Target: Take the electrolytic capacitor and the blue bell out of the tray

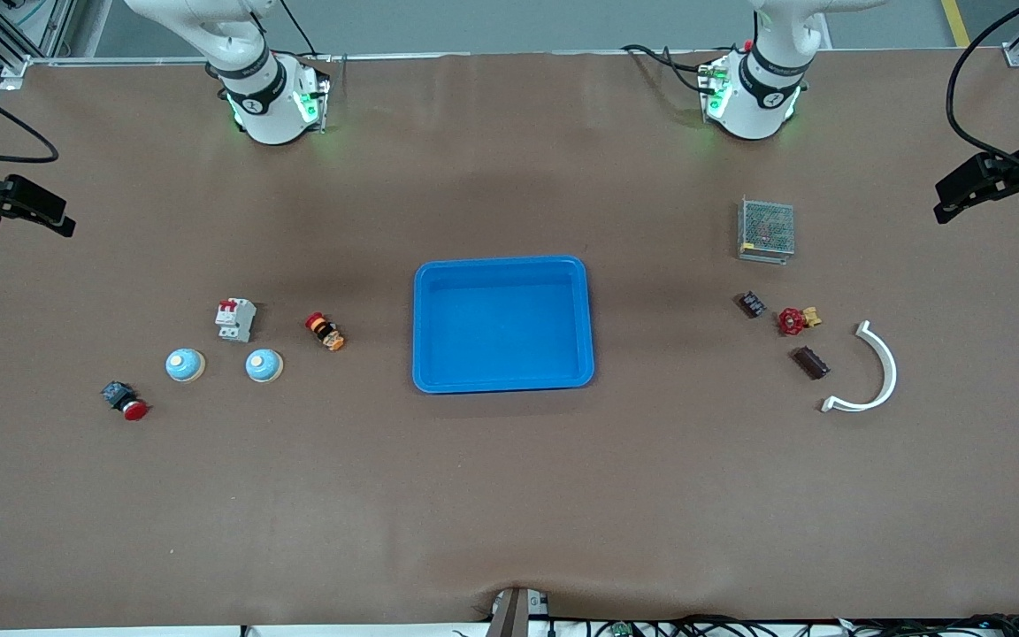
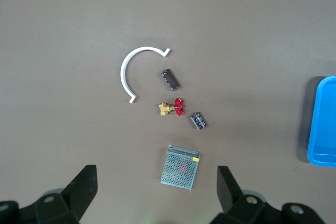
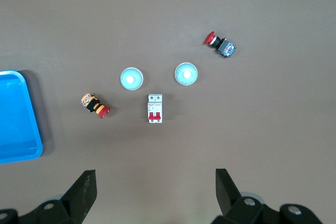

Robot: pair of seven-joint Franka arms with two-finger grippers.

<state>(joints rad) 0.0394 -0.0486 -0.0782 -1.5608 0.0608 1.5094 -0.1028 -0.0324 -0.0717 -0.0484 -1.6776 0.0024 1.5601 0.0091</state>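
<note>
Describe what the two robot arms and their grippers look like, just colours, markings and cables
Both arms are glossy white with black ring bands near the base and green indicator lights glowing there. Black cables trail by the left arm's base and the right arm's base. The left gripper and right gripper each have matte black, wedge-shaped fingers on black mounts with round screw points.

front cam high, facing robots, wrist cams look down, share tray (image 1: 502, 265) edge

Blue tray (image 1: 502, 265) centred on the table (image 1: 509, 495)

Two bells (image 1: 185, 364) (image 1: 264, 365) are seen toward the right arm's end; two dark capacitors (image 1: 750, 304) (image 1: 811, 363) are seen toward the left arm's end.
</note>
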